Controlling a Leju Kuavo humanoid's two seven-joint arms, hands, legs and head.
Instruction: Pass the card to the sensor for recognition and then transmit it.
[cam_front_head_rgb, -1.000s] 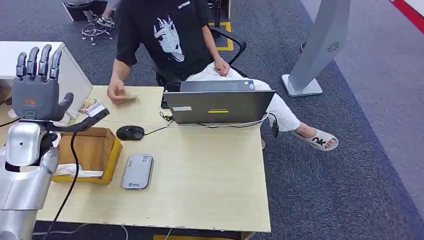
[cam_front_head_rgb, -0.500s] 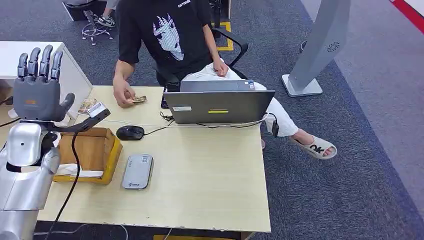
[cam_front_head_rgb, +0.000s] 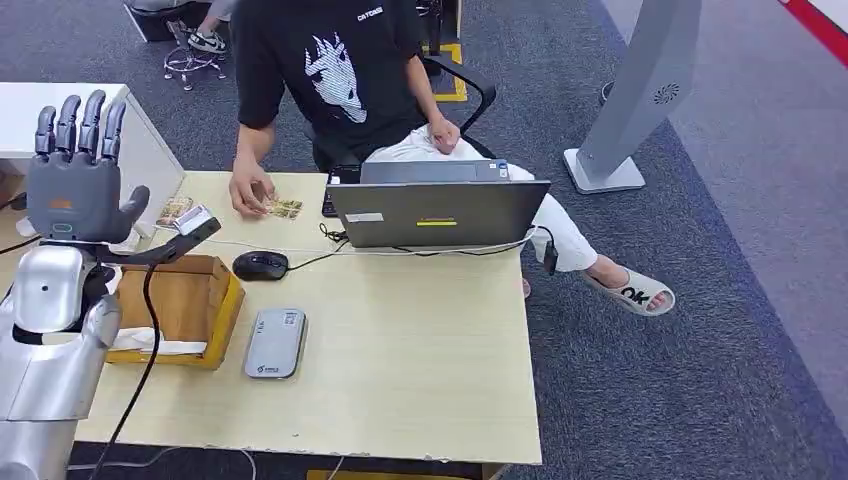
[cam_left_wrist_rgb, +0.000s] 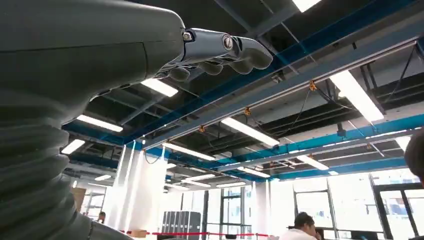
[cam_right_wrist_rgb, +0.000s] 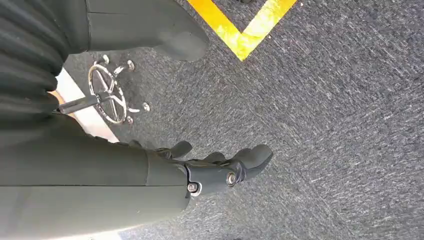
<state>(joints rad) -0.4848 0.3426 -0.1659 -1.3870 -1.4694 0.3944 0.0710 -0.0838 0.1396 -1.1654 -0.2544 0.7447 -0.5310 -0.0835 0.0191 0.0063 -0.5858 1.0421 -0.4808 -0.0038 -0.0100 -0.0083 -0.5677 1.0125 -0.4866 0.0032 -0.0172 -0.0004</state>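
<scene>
Small, seemingly patterned tan card (cam_front_head_rgb: 284, 208) under person's hand (cam_front_head_rgb: 248, 194); both robot hands empty, fingers apart.

The head view is looking down from high onto the desk (cam_front_head_rgb: 400, 340). The left wrist view is pointing up at ceiling lights (cam_left_wrist_rgb: 250, 131); the right wrist view is facing down, high over grey carpet (cam_right_wrist_rgb: 325, 125).

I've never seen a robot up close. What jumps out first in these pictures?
The robot's left hand stands raised at the desk's left edge, fingers up and apart, holding nothing. Across the wooden desk a person in a black shirt sits behind an open laptop, one hand on a card lying on the desktop.
</scene>
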